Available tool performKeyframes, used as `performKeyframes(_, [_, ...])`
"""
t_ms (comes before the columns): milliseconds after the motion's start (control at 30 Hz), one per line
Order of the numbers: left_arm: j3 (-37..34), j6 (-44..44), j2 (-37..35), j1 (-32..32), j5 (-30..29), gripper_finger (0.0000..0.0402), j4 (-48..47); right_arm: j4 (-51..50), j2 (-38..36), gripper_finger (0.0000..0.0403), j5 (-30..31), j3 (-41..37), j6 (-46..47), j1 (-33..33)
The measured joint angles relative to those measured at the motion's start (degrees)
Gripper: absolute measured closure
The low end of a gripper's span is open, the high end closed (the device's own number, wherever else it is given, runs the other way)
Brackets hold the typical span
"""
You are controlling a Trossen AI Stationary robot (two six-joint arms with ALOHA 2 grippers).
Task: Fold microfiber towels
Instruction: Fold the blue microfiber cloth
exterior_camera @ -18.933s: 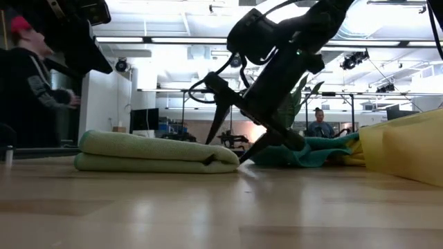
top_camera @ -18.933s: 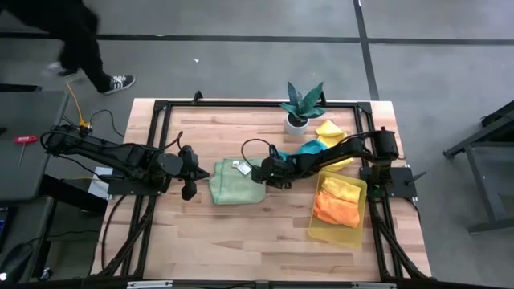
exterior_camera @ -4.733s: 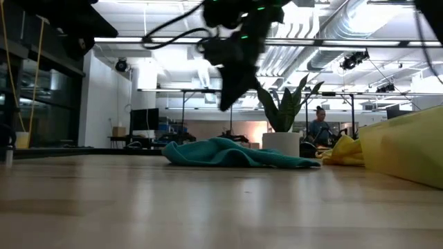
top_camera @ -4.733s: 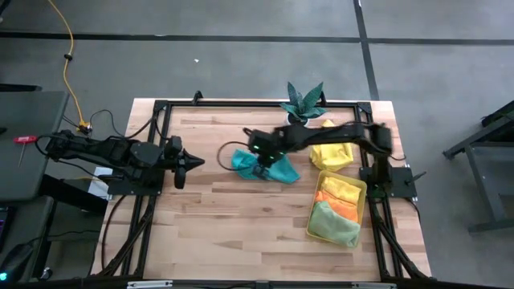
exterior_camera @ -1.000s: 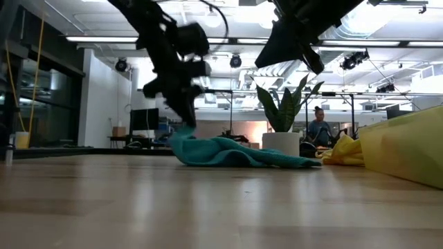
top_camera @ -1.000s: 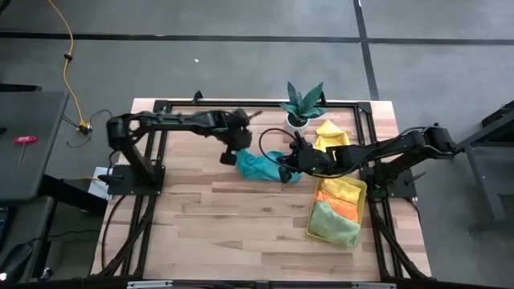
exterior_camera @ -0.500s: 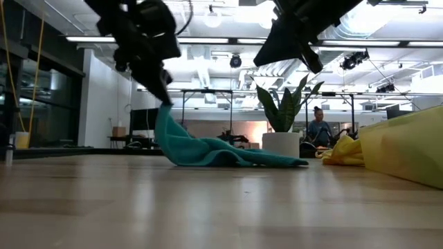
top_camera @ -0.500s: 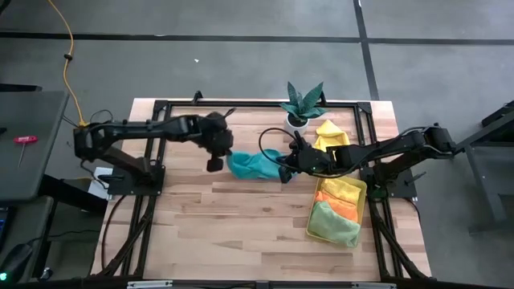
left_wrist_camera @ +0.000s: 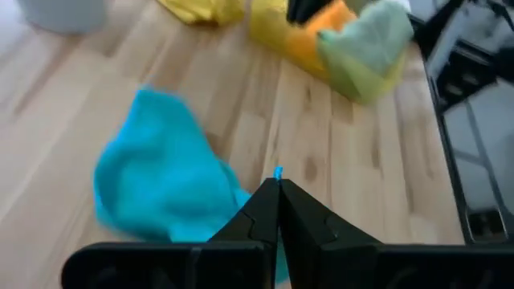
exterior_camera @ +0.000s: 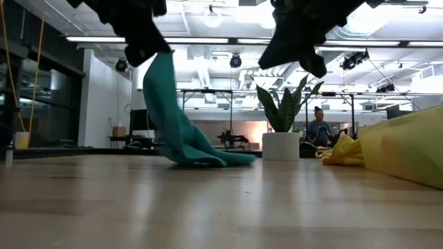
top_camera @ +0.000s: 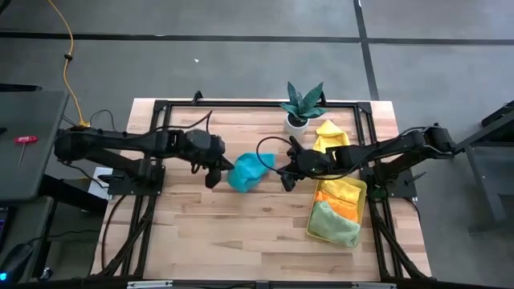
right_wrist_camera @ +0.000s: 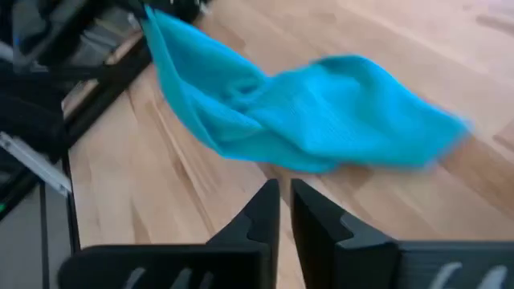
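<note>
Nearest me on the tabletop (top_camera: 241, 225) sits the tray (top_camera: 315, 227), holding a pale green towel (top_camera: 333, 222) and an orange towel (top_camera: 341, 193), both looking folded. Left of the tray, my right claw (top_camera: 287, 181) hangs with its fingers nearly together, holding nothing. Further left, my left claw (top_camera: 217, 173) pinches a corner of the teal towel (top_camera: 247, 171), lifting it unfolded. Beyond the tray, the yellow towel (top_camera: 330, 136) lies crumpled. Roughly half done, I judge.
</note>
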Motion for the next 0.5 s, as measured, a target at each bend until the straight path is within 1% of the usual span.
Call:
performKeyframes(67, [0.02,-1.59,0.15,-2.42,-4.06,0.0402,0.63,-0.84,0.33,0.0363,-1.3,0.0,0.0,0.02])
performKeyframes(200, [-0.1,-4.0,1.55,-5.24,-9.13,0.0402,0.78,-0.15,3.55,0.0313,-7.48,0.04,-3.57,0.6])
performKeyframes(267, [-1.97,-5.58,1.49,-6.21,-11.34,0.0402,1.98,1.41,6.38,0.0284,-10.44,0.04,-6.69,1.33])
performKeyframes(300, [-3.35,-7.13,1.38,-6.73,-12.39,0.0402,4.0,2.22,7.88,0.027,-11.36,0.04,-8.09,1.76])
performKeyframes(400, [-8.91,-12.42,-0.05,-7.95,-15.02,0.0401,6.5,4.4,12.7,0.0237,-11.08,0.66,-10.91,2.73])
performKeyframes(500, [-12.68,-17.02,-1.58,-9.0,-15.61,0.0401,9.02,5.37,17.36,0.0219,-9.19,2.92,-15.34,3.22])
